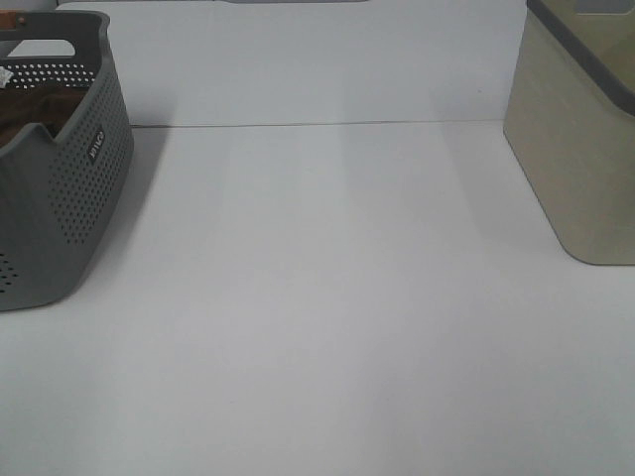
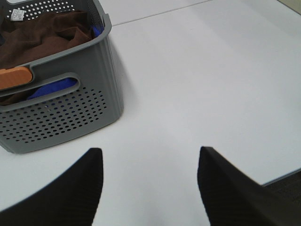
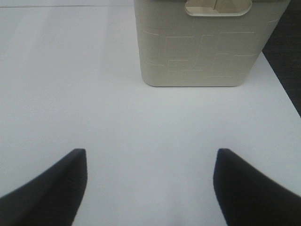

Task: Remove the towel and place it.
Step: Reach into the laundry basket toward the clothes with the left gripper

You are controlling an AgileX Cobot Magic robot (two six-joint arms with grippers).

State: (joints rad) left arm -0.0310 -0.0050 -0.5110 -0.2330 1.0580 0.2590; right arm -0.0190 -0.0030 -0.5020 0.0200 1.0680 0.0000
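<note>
The dark brown towel (image 2: 44,40) lies bunched inside a grey perforated basket (image 2: 70,117), a small white tag (image 2: 17,14) showing at its far corner. From the high view the towel (image 1: 35,107) shows as a brown patch in the basket (image 1: 69,198) at the table's left edge. My left gripper (image 2: 149,162) hovers open over the bare table a short way from the basket's handle side, nothing between its fingers. Facing the beige bin, my right gripper (image 3: 150,162) also stands open and empty. Neither gripper appears in the high view.
A beige bin (image 1: 580,149) with a grey rim stands at the table's right; the right wrist view shows its beige bin (image 3: 202,47) handle side. In the basket lies a blue cloth (image 2: 54,87), and its handle has an orange grip (image 2: 14,77). White table (image 1: 317,317) stretches between the containers.
</note>
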